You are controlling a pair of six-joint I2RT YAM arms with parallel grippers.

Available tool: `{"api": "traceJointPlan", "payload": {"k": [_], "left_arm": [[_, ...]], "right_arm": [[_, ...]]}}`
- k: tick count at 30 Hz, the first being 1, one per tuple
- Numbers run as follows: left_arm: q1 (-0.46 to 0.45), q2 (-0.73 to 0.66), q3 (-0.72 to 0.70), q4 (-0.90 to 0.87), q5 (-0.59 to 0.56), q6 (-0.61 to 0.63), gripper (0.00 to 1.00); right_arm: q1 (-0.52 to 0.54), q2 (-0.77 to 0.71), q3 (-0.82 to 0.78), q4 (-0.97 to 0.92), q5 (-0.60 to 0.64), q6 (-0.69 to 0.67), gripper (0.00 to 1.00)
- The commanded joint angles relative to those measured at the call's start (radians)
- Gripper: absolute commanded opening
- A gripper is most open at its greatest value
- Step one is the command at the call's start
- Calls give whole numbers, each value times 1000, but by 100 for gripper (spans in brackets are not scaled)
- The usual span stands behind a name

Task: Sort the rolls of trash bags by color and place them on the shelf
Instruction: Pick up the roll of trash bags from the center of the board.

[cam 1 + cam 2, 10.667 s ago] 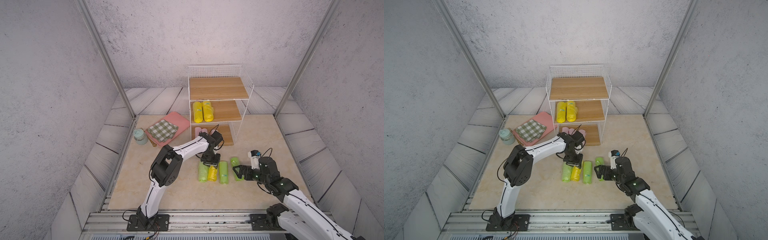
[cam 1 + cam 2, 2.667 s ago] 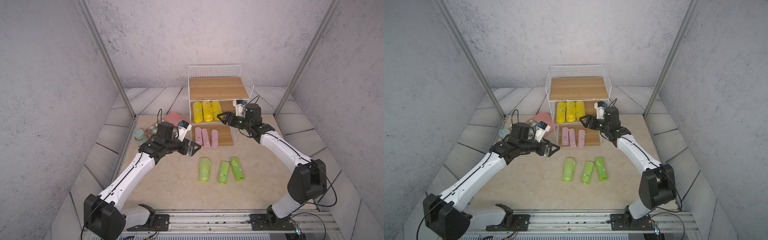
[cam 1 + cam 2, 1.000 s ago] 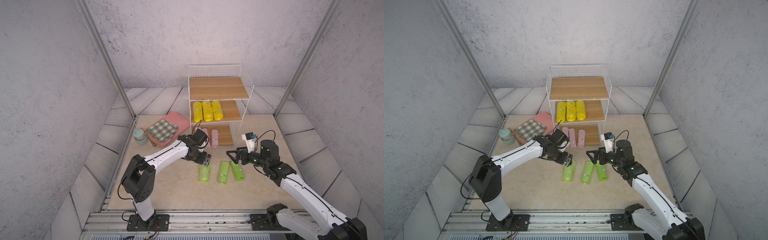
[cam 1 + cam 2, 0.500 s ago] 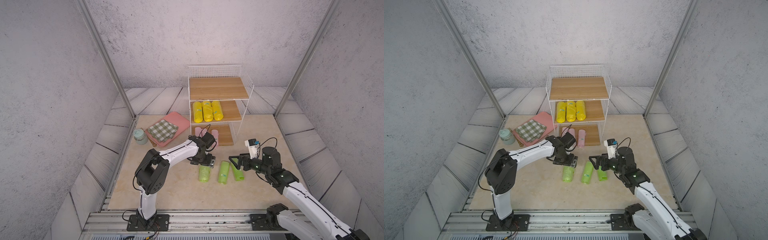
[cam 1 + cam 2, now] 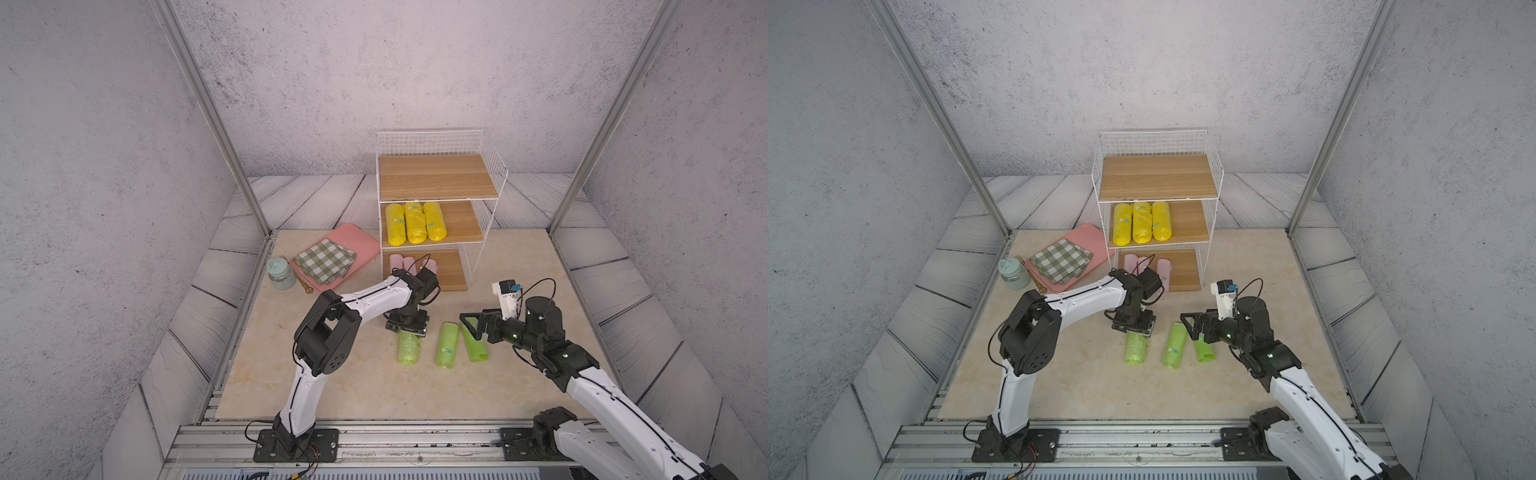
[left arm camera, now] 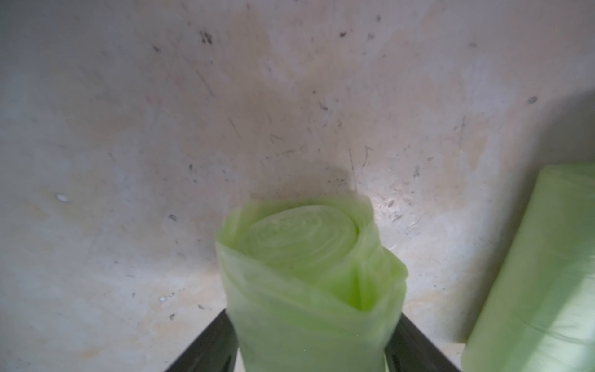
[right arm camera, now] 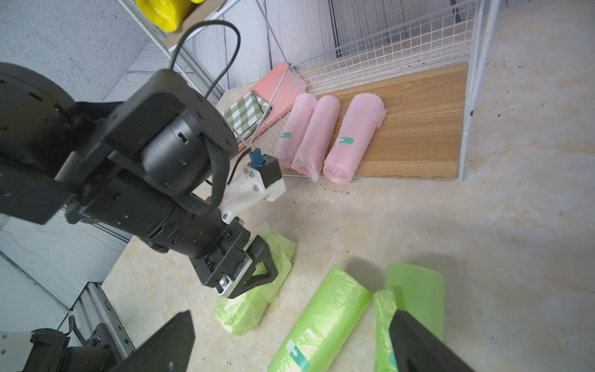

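Three green rolls lie on the table in front of the shelf [image 5: 440,178]. My left gripper [image 5: 407,326] points down over the far end of the left green roll [image 5: 407,351], and in the left wrist view its fingers [image 6: 222,335] stand at both sides of that roll [image 6: 309,283]. My right gripper [image 7: 289,351] hangs open over the middle green roll [image 7: 322,319] and the right green roll [image 7: 415,286], touching neither. Three yellow rolls [image 5: 413,222] lie on the middle board. Three pink rolls [image 7: 322,135] lie on the bottom board. The top board is bare.
A pink tray [image 5: 357,245] with a folded green-checked cloth [image 5: 324,262] lies left of the shelf. A teal jar [image 5: 280,274] stands beside it at the table's left edge. The left arm reaches across in front of the shelf's bottom board.
My left gripper has come down over the left green roll and its jaws are closing in on it. The right gripper has risen slightly and stays open.
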Motion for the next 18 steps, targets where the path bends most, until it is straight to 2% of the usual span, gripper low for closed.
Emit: {"api": "traceJointPlan", "payload": {"k": [1,6,11,14,18], "left_arm": [[2,25,28,-43,-13,14,68],[7,38,28,-41,3,21,59],[9,40,25,-33,22,30,44],[11,28,14,-24,31,35,30],[15,-5,-16,2,50,45,0]], "right_arm": [[-3,-18,-12,-12,26,-8,99],[-3,-20,-34,2,26,5,99],[-2,-28,-33,-8,32,3,99],[-2,-39,-33,-12,32,1,99],[-2,-58,-38,-14,29,-5,99]]}}
